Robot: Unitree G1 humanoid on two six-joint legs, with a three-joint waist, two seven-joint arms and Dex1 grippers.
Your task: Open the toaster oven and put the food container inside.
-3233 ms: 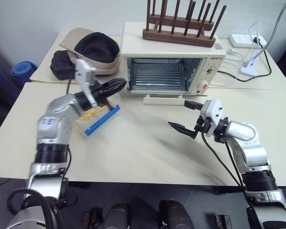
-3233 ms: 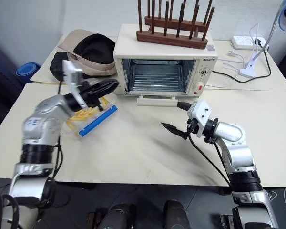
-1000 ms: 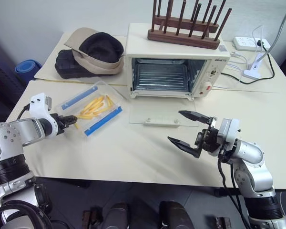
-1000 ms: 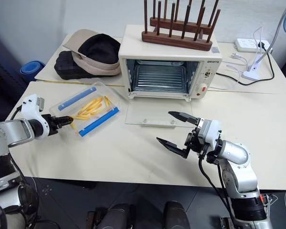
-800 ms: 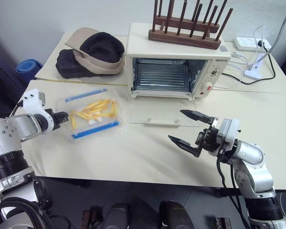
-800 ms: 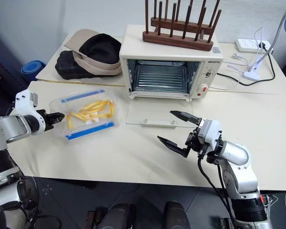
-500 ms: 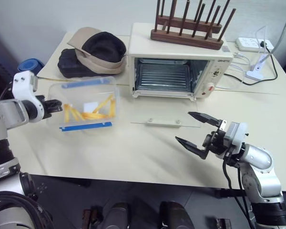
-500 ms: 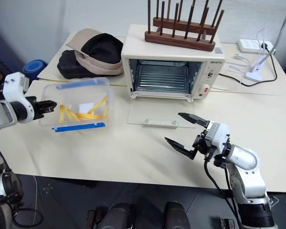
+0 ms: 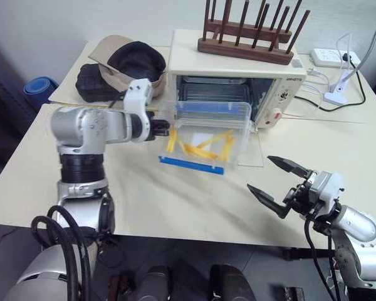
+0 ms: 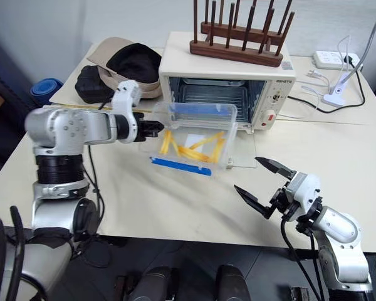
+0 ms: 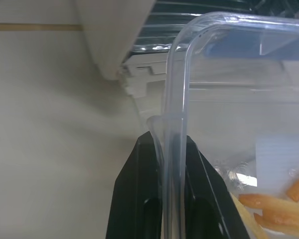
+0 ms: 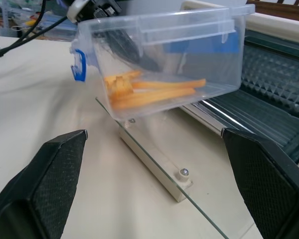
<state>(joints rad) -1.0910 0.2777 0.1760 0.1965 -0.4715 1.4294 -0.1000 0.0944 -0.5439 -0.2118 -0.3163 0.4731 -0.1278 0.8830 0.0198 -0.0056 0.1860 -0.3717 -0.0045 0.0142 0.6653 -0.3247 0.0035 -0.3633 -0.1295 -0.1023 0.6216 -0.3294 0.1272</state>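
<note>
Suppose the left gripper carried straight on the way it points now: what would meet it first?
The left gripper, shut on the food container, points toward the toaster oven; probably the container would reach the oven's open front first.

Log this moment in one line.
oven: door down | left gripper: shut on container, held before opening | right gripper: open, empty

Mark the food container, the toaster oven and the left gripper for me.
food container (image 9: pixel 203 135), left eye view, on its clear side wall above the yellow sticks.
toaster oven (image 9: pixel 238 65), left eye view, on its cream top panel.
left gripper (image 11: pixel 164 199), left wrist view, between the two black fingers, which pinch the container's rim.
</note>
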